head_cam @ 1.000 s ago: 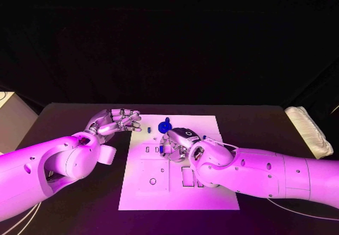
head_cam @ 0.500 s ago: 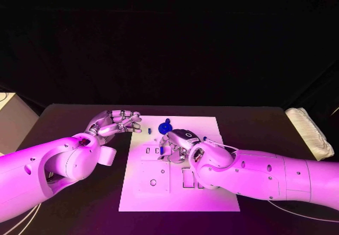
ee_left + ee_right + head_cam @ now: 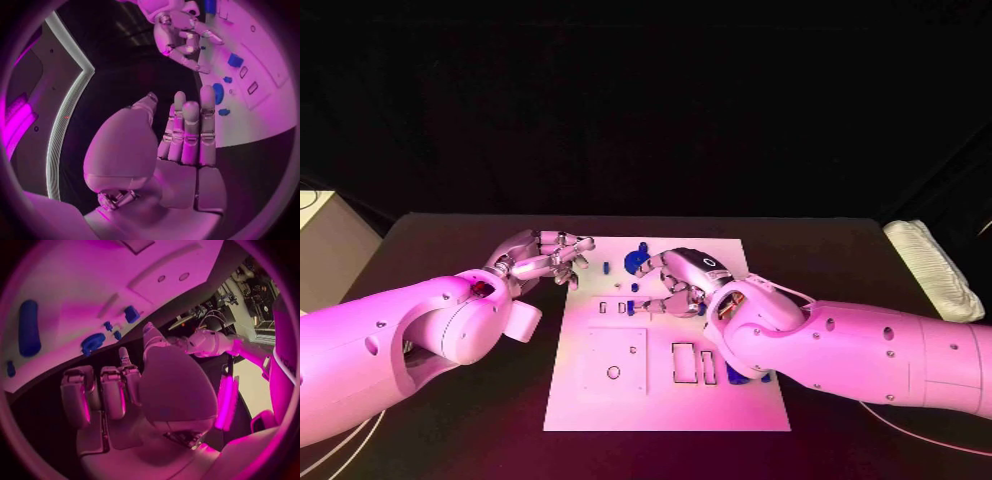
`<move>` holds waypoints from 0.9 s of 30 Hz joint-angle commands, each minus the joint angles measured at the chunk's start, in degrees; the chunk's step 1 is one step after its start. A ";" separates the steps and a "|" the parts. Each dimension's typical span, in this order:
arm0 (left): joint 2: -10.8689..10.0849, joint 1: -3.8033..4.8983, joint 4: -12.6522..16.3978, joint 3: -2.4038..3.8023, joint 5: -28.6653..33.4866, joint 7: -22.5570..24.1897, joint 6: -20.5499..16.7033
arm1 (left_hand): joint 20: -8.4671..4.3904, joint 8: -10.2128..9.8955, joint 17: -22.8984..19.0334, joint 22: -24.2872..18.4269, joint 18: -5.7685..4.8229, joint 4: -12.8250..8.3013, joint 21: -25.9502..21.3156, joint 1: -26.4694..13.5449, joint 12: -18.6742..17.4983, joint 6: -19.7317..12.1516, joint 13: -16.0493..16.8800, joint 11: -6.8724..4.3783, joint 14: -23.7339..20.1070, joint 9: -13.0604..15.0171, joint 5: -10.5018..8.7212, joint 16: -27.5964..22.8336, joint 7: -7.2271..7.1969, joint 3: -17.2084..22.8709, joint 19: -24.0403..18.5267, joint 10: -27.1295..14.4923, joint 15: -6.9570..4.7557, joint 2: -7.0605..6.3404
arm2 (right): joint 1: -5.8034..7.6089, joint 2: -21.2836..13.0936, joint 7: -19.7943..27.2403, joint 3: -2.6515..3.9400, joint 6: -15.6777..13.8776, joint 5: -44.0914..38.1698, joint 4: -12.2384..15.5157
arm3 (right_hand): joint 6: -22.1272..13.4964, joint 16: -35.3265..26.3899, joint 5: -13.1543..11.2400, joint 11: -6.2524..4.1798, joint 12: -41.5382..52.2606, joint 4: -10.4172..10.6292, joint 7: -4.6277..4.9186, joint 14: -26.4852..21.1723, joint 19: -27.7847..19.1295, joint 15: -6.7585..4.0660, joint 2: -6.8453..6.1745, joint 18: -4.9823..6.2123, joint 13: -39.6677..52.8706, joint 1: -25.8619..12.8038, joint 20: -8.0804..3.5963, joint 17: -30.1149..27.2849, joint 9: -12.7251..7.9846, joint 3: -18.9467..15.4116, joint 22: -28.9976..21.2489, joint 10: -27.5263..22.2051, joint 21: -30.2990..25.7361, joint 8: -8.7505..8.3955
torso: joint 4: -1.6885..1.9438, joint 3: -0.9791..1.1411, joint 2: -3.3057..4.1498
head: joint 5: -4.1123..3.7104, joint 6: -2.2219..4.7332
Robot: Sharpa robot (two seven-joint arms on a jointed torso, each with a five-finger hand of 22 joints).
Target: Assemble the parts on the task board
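The white task board (image 3: 661,385) lies in the middle of the table. A round blue part (image 3: 636,262) sits near its far edge, a small blue part (image 3: 606,266) to its left, and another blue part (image 3: 630,307) lower down by the slots. My right hand (image 3: 681,285) hovers over the board's far middle, just right of that part, with nothing in its fingers (image 3: 112,392). My left hand (image 3: 545,254) is at the board's far left corner, its fingers (image 3: 189,131) straight, side by side and empty. The board (image 3: 256,75) and round part (image 3: 218,93) lie beyond them.
A folded white cloth (image 3: 932,268) lies at the table's right edge. A pale box (image 3: 326,248) stands off the left side. More blue parts (image 3: 740,376) lie on the board beside my right forearm. An elongated blue part (image 3: 28,327) lies on the board.
My right hand has risen and shifted a little, still reaching towards the blue part by the slots; the part stays on the board. My left hand has edged slightly towards the board.
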 commanded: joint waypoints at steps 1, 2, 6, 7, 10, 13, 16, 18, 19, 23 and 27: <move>0.74 0.53 -0.61 0.07 -12.10 -11.01 4.84 | -0.23 2.56 6.91 6.92 -1.48 0.15 6.39 -1.25 5.73 -0.32 4.32 -0.55 3.76 2.11 0.02 6.23 -0.67 0.06 1.40 -1.81 -0.48 0.02 | 1.15 -1.92 11.56 0.12 -1.83 13.46 1.23 | 1.46 -0.16 1.40 -0.15 -0.42 -0.19 -0.30 5.69 5.37 -0.06 0.33 -0.50 9.94 1.31 0.15 14.00 0.34 0.92 14.24 0.50 -0.87 1.14 | -0.24 0.36 -0.57 | 0.32 -0.24; 1.11 0.84 -0.93 0.08 -14.12 -12.91 5.71 | -0.30 3.59 8.09 8.42 -1.60 0.15 7.94 -1.66 7.78 -0.77 5.89 -0.66 4.34 3.13 0.10 7.41 -0.78 0.22 1.21 -2.78 -0.55 0.06 | 1.61 -2.73 12.70 0.15 -1.55 15.81 1.67 | 1.53 -0.15 2.28 -0.23 -0.43 -0.26 -0.35 5.70 5.36 -0.13 0.37 -0.49 9.91 1.60 0.08 14.04 0.38 1.13 14.22 0.47 -0.89 1.30 | -0.27 0.42 -0.66 | 0.40 -0.31; 2.68 1.98 -2.10 0.07 -19.48 -18.78 8.93 | -0.47 6.14 13.20 13.73 -2.31 0.23 12.19 -3.02 11.56 -0.83 8.46 -1.15 7.15 5.56 -0.04 11.31 -1.31 0.69 3.06 -3.50 -0.91 0.53 | 2.99 -5.22 15.01 0.23 -1.19 22.42 2.84 | 1.65 -0.13 3.94 -0.34 -0.52 -0.22 -0.47 5.71 5.39 -0.26 0.40 -0.51 9.82 1.83 -0.06 14.09 0.47 1.49 14.26 0.36 -0.84 1.70 | -0.35 0.64 -1.03 | 0.63 -0.62; 3.21 2.27 -2.46 0.07 -20.80 -20.14 9.87 | -0.62 7.20 14.79 15.58 -2.60 0.24 13.57 -3.23 12.63 -0.60 9.14 -1.42 8.04 6.55 -0.03 12.43 -1.63 1.01 3.98 -3.48 -1.12 0.67 | 3.30 -5.86 15.37 0.25 -1.22 23.97 3.05 | 1.64 -0.13 3.95 -0.34 -0.52 -0.21 -0.47 5.71 5.39 -0.26 0.40 -0.51 9.82 1.82 -0.06 14.10 0.47 1.49 14.26 0.36 -0.85 1.70 | -0.34 0.71 -1.18 | 0.56 -0.68; 5.55 3.57 -4.15 0.06 -26.20 -25.02 13.36 | -0.98 9.49 17.29 18.38 -3.04 0.33 15.75 -4.83 14.72 -0.80 10.44 -1.89 9.40 9.10 -0.06 14.19 -2.19 1.49 5.18 -3.58 -1.52 1.09 | 4.35 -7.97 16.09 0.28 -1.37 29.33 3.30 | 0.70 -0.05 4.00 -0.23 -0.41 0.10 -0.32 5.77 5.46 -0.21 0.36 -0.55 9.87 0.65 -0.09 14.30 0.34 1.09 14.35 0.44 -0.71 1.55 | -0.16 0.83 -1.60 | 0.44 -0.86; 7.99 4.97 -6.00 -0.02 -32.08 -29.88 17.31 | -1.35 11.61 19.20 20.31 -3.33 0.34 17.27 -6.59 16.37 -1.30 11.41 -2.41 10.40 11.87 -0.04 15.49 -2.77 3.06 5.91 -3.62 -1.96 1.38 | 5.22 -9.41 16.16 0.29 -1.39 33.32 2.88 | 0.75 -0.02 4.09 -0.24 -0.27 0.12 -0.35 5.79 5.50 -0.20 0.51 -0.56 9.96 0.29 -0.08 14.39 0.40 1.02 14.40 0.55 -0.65 1.75 | -0.40 1.00 -1.88 | 0.90 -1.15; 9.66 5.78 -7.26 -0.12 -35.42 -32.75 19.33 | -1.42 12.57 19.27 20.68 -3.37 0.41 17.66 -8.58 17.04 -1.88 11.81 -2.42 10.39 13.55 -0.05 15.61 -2.82 3.77 5.73 -3.95 -1.99 1.22 | 5.58 -10.01 16.08 0.29 -1.44 34.76 2.49 | 0.80 -0.03 4.15 -0.25 -0.31 0.12 -0.36 5.78 5.49 -0.20 0.59 -0.56 9.92 0.18 -0.08 14.35 0.43 1.01 14.39 0.52 -0.67 1.83 | -0.57 1.16 -1.99 | 1.19 -1.20; 10.97 6.25 -8.32 -0.21 -37.17 -34.70 20.62 | -1.43 13.12 19.25 20.89 -3.39 0.45 17.86 -10.19 17.42 -2.13 12.00 -2.42 10.37 14.54 -0.06 15.64 -2.84 3.84 5.65 -4.04 -1.99 1.03 | 5.76 -10.33 15.87 0.29 -1.62 35.27 2.25 | 0.81 -0.04 4.16 -0.25 -0.31 0.12 -0.36 5.78 5.48 -0.21 0.61 -0.55 9.91 0.12 -0.08 14.32 0.44 1.00 14.37 0.51 -0.70 1.87 | -0.62 1.26 -1.99 | 1.30 -1.28; 11.62 6.45 -8.87 -0.26 -37.95 -35.45 21.23 | -1.43 13.18 18.92 20.90 -3.39 0.44 17.88 -10.55 17.46 -2.32 12.03 -2.39 10.20 14.77 -0.06 15.48 -2.81 3.82 5.59 -4.15 -1.98 0.92 | 5.84 -10.46 15.72 0.29 -1.64 35.38 2.14 | 0.81 -0.07 4.17 -0.25 -0.39 0.12 -0.36 5.76 5.43 -0.21 0.62 -0.53 9.85 0.10 -0.09 14.25 0.44 0.99 14.31 0.44 -0.79 1.88 | -0.62 1.32 -2.00 | 1.30 -1.35; 13.76 7.01 -10.65 -0.47 -40.81 -37.17 22.90 | -1.34 13.34 18.61 20.95 -3.39 0.48 17.97 -12.83 17.46 -3.16 12.03 -2.17 9.99 15.78 -0.06 15.32 -2.59 3.36 5.34 -4.84 -1.80 1.03 | 6.07 -10.68 15.13 0.29 -1.58 35.42 1.60 | 0.45 -0.10 3.97 -0.21 -0.61 0.12 -0.31 5.74 5.32 -0.19 0.67 -0.47 9.65 -0.38 -0.08 14.17 0.42 0.80 14.15 0.24 -1.02 1.91 | -0.43 1.48 -2.02 | 1.29 -1.52; 15.88 7.33 -12.50 -0.72 -43.06 -38.20 24.66 | -1.28 13.44 19.00 21.11 -3.40 0.49 18.09 -13.76 17.55 -3.41 12.04 -2.12 10.17 16.28 -0.06 15.54 -2.55 3.15 5.33 -4.99 -1.74 1.35 | 6.23 -10.75 14.51 0.29 -1.51 35.18 1.07 | 0.40 -0.13 3.92 -0.21 -0.70 0.13 -0.30 5.71 5.27 -0.18 0.67 -0.44 9.58 -0.48 -0.08 14.09 0.42 0.76 14.09 0.15 -1.11 1.93 | -0.35 1.45 -2.02 | 1.32 -1.59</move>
